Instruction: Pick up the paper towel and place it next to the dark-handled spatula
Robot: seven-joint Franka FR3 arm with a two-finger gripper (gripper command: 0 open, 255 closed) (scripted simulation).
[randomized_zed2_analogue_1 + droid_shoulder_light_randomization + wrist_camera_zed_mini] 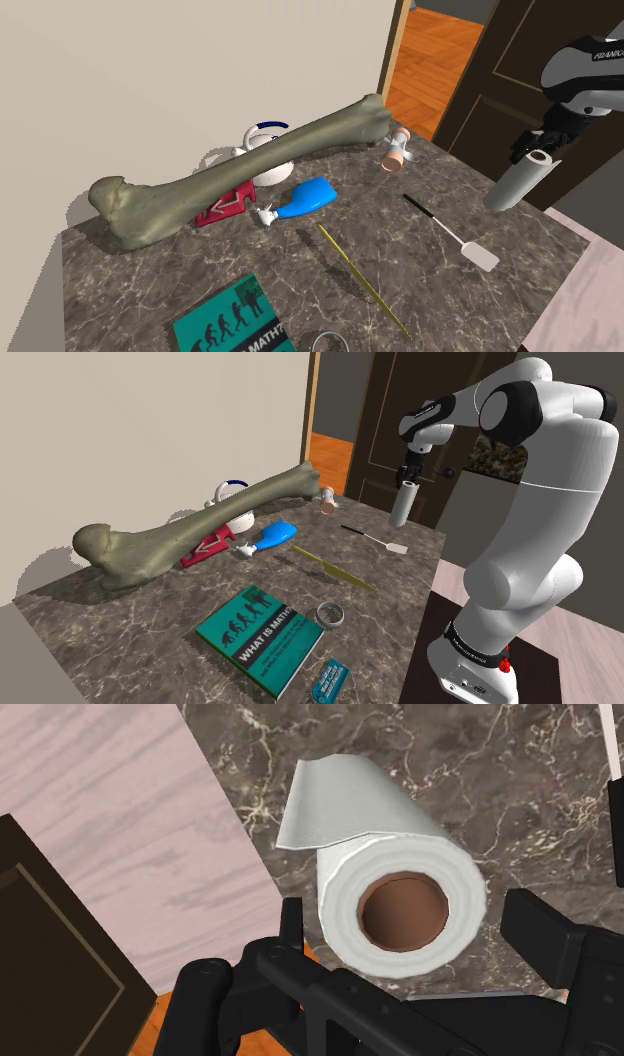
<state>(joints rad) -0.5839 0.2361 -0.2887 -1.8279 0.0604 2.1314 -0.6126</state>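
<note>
The paper towel (404, 504) is a white roll with a brown core, and it stands on end on the table near the far edge by the dark door. My gripper (409, 474) is open at its upper end. In the second exterior view the roll (520, 180) tilts below the gripper (540, 145). The wrist view looks down the core of the roll (400, 904), with a loose sheet flap showing and a black finger (291, 919) at its side. The spatula (372, 538), with a thin black handle and white blade, lies flat on the marble top (400, 602), just below and left of the roll. In the second exterior view the spatula (450, 232) lies left of the roll.
A huge grey-green bone (190, 527) spans the back of the table. Around it are a blue spray bottle (268, 538), a yellowish rod (333, 568), a teal book (262, 638), a metal ring (331, 614), a white kettle (232, 492) and a pinkish spool (329, 502). Pale floor (120, 834) lies beyond the table edge.
</note>
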